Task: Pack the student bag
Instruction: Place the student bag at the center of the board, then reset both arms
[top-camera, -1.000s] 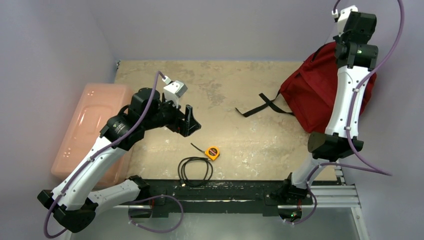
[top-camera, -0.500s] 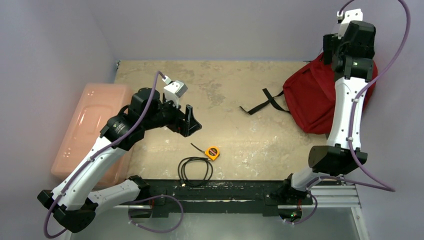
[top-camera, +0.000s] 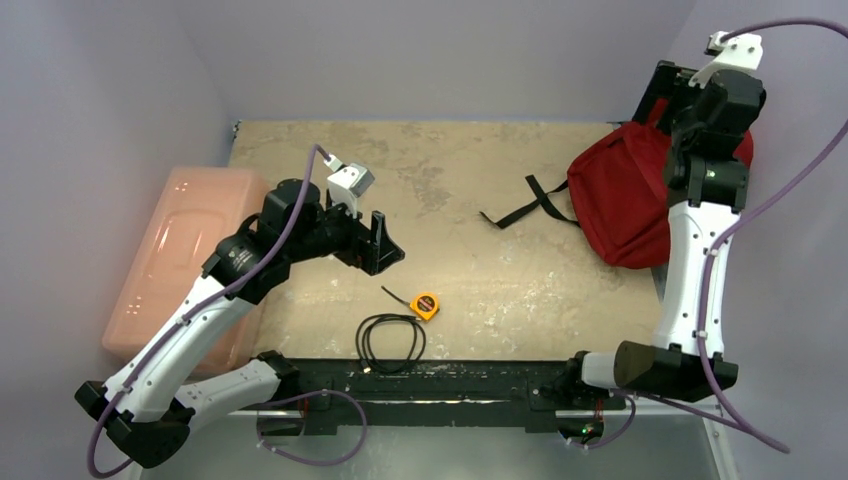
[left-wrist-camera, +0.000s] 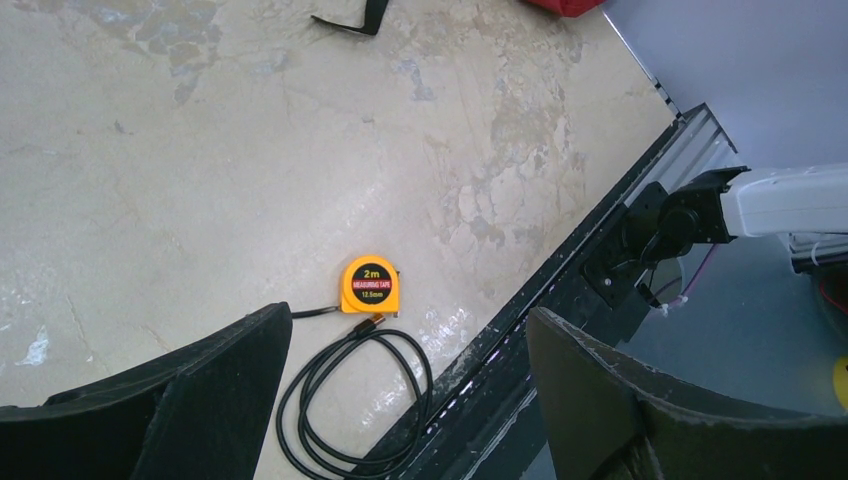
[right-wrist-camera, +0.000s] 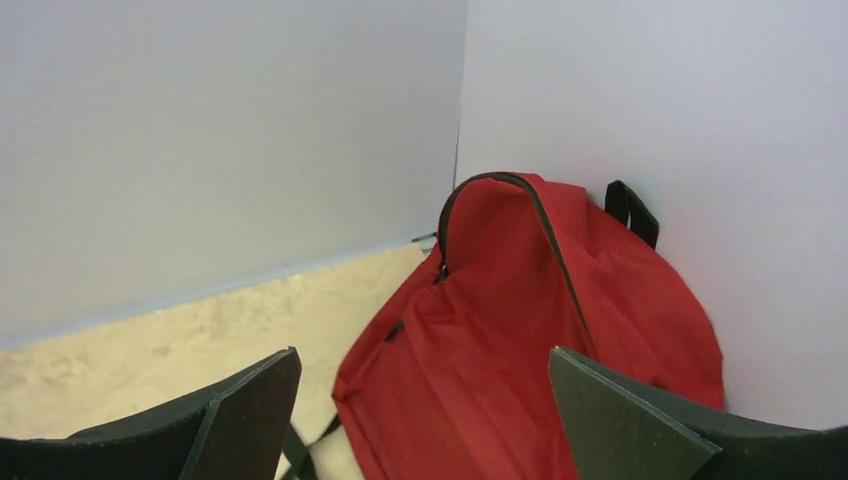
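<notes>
The student bag (top-camera: 618, 200), a dark red backpack, slumps against the right wall at the table's far right. A black zipper arcs over its top (right-wrist-camera: 520, 320). Above and behind the bag my right gripper (top-camera: 668, 95) hangs open. The right wrist view shows nothing between its fingers (right-wrist-camera: 423, 352) and red fabric below them. My left gripper (top-camera: 387, 243) hovers open over the table's middle left. In the left wrist view its empty jaws (left-wrist-camera: 408, 330) frame an orange tape measure (left-wrist-camera: 370, 284) and a coiled black cable (left-wrist-camera: 355, 400) below.
The tape measure (top-camera: 426, 305) and cable (top-camera: 392, 342) lie near the front edge. A pale pink plastic box (top-camera: 180, 250) stands on the left. A black strap (top-camera: 530, 205) trails from the bag onto the table. A black rail (top-camera: 450, 378) runs along the front.
My right gripper opened and let go of the bag's top, then drew up and back. The bag sank against the wall. The left arm stayed still.
</notes>
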